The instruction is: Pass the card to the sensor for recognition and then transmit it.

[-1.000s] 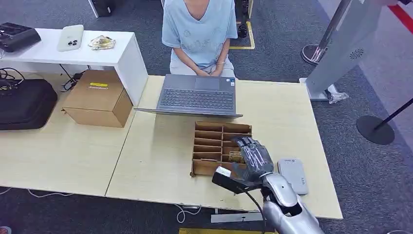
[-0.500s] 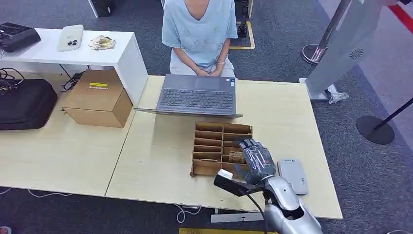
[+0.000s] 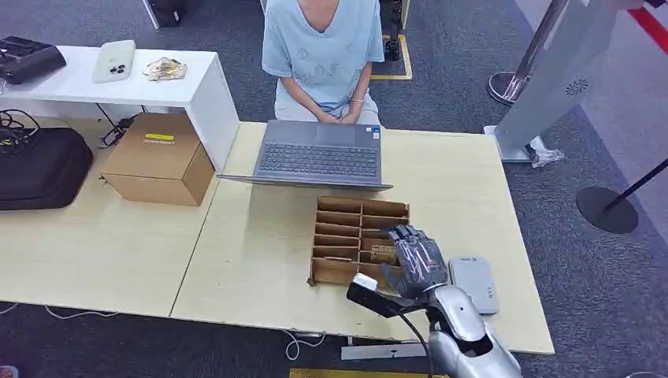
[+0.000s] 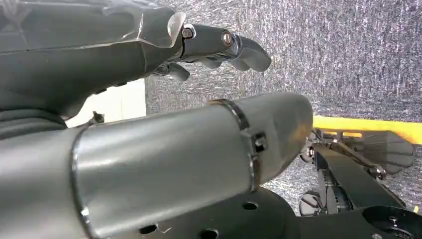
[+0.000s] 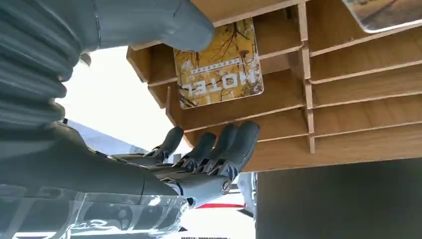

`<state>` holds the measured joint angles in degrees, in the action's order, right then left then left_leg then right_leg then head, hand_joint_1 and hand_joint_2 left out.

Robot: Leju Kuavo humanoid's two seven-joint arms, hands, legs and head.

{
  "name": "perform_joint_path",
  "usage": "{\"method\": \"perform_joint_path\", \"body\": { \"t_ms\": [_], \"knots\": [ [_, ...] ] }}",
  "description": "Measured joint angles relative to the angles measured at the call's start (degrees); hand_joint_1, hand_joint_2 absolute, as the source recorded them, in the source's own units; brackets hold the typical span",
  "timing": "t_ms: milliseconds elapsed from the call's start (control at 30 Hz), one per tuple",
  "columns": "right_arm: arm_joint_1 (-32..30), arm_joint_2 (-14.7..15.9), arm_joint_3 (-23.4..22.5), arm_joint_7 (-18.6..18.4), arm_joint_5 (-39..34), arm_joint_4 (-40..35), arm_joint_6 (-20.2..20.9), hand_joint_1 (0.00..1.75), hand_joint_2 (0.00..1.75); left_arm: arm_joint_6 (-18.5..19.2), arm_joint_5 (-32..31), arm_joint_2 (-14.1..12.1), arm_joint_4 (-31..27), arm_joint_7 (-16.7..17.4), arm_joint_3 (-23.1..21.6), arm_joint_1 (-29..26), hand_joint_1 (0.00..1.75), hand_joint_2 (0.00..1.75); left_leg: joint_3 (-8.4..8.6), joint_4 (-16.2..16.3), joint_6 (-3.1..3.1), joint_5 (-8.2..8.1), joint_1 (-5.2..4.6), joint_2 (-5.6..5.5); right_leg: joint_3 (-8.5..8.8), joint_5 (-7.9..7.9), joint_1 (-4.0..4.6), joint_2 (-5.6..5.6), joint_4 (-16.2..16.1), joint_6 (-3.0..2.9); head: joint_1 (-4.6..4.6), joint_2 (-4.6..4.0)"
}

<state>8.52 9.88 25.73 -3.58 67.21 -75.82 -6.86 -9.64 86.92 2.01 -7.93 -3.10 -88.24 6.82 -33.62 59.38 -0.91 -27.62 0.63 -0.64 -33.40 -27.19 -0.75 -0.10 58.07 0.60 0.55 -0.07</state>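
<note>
The step in hand looks like taking the card [image 5: 219, 64] out of the slotted wooden rack [image 3: 340, 214]. To do it well, the right hand [image 3: 415, 258] should bring its thumb [image 5: 164, 22] onto one face of the card and its fingers [image 5: 234, 144] onto the other, pinching the exposed part, then draw it out along the line of the dividers — any sideways pull is likely to jam it against the thin wooden walls.

In the right wrist view the yellow card, printed "HOTEL", sits in a compartment just ahead of the right hand, in the gap between thumb and fingers. The thumb tip lies at the card's near corner, though whether it touches I cannot tell; the fingers are stretched out and apart from the card, so the hand holds nothing and is spread open.

The grey sensor [image 3: 473, 283] lies flat on the worktop [image 3: 260, 260] just beside the hand, on its outer side.

The left hand [image 4: 149, 64] hangs over carpet, fingers loosely extended, empty.
</note>
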Motion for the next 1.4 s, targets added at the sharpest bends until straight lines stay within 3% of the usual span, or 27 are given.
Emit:
{"method": "perform_joint_path", "body": {
  "t_ms": [167, 667, 1400],
  "knots": [
    [-0.2, 0.0, -0.3, 0.0, 0.3, 0.0, 0.0, 0.72, 1.75, 0.0, 0.0, 0.0, 0.0, 0.0, 0.0, 0.0, 0.0, 0.0, 0.0, 0.0, 0.0, 0.0, 0.0, 0.01, 0.0, 0.0, 0.0, 0.01, 0.0, 0.0, -0.02, 0.0],
    [-0.5, 0.3, -0.4, 0.2, 0.5, -0.1, -0.4, 0.59, 1.75, 0.0, 0.0, 0.0, 0.0, -0.1, 0.0, 0.0, 0.0, 0.0, 0.0, 0.0, 0.0, 0.0, 0.0, 0.01, 0.0, 0.0, 0.0, 0.01, 0.0, 0.0, 0.0, 0.0],
    [-0.9, 0.3, -0.5, 0.6, 1.5, -0.8, -0.6, 0.59, 1.75, -0.6, 0.7, 0.0, 0.0, -0.1, 0.0, 0.0, 0.0, 0.0, 0.0, 0.0, 0.0, 0.0, 0.0, 0.01, 0.0, 0.0, 0.0, 0.01, 0.0, 0.0, 0.0, 0.0]
  ]
}}
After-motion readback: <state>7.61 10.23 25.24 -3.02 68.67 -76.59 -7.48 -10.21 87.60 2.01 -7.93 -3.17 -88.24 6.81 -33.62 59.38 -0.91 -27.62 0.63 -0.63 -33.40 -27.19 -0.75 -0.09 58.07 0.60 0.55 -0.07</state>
